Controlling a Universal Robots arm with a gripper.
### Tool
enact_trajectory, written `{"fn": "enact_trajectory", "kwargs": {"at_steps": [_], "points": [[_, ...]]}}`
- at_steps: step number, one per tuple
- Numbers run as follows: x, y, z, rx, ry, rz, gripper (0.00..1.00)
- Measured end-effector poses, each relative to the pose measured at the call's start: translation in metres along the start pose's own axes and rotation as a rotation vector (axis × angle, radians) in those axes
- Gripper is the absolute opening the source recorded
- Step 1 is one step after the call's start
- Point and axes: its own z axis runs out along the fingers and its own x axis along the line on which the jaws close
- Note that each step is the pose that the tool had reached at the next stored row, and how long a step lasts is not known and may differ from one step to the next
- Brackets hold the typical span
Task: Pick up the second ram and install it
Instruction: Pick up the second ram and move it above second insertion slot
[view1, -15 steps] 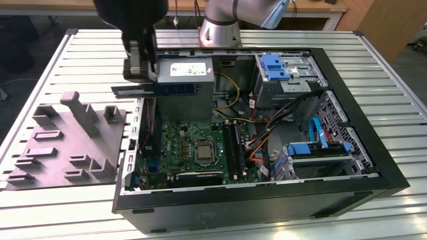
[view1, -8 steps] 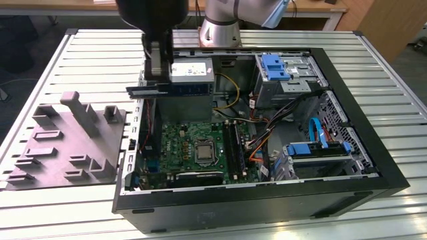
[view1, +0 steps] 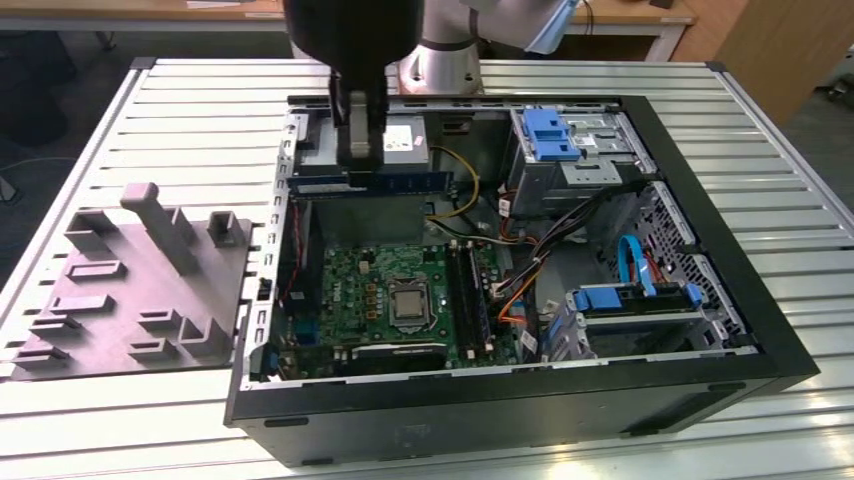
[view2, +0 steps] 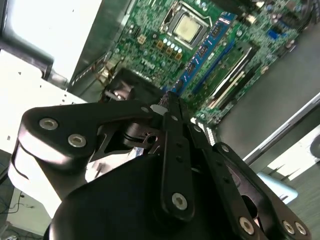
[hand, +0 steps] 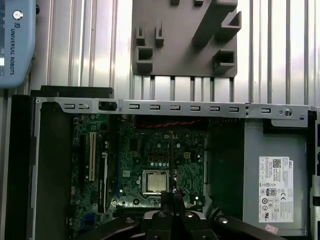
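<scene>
The black two-fingered pincer (view1: 358, 165) hangs from the arm at about twelve o'clock of the exterior view. Its fingers are clamped on the second ram (view1: 407, 182), a long, thin, flat blue circuit-board stick. The stick is held level and edge-down, above the rear part of the open case and in front of the power supply. In both wrist views the dark metal fingers (view2: 172, 112) (hand: 174, 205) stand nearly together, with the board below them. At nine o'clock a flat grey plastic fixture tray (view1: 147, 300), matte and studded with square upright blocks, lies on the ribbed, silvery aluminium slat table (view1: 534, 75). Beside it lies the black sheet-metal computer case (view1: 534, 405), on its side with the panel off. Inside, at the case's left, sits the green motherboard (view1: 360, 280), bearing a square, silvery processor (view1: 404, 303). At eleven o'clock is the grey metal power supply box (view1: 318, 150). A tangle of orange, yellow and black cables (view1: 514, 270) runs through the middle. At one o'clock a steel drive cage carries a blue plastic latch (view1: 550, 130).
</scene>
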Motion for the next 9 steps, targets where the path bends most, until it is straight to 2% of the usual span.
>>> {"fn": "enact_trajectory", "kwargs": {"at_steps": [9], "points": [[0.0005, -0.0278, 0.0036, -0.0034, -0.0001, 0.0, 0.12]]}}
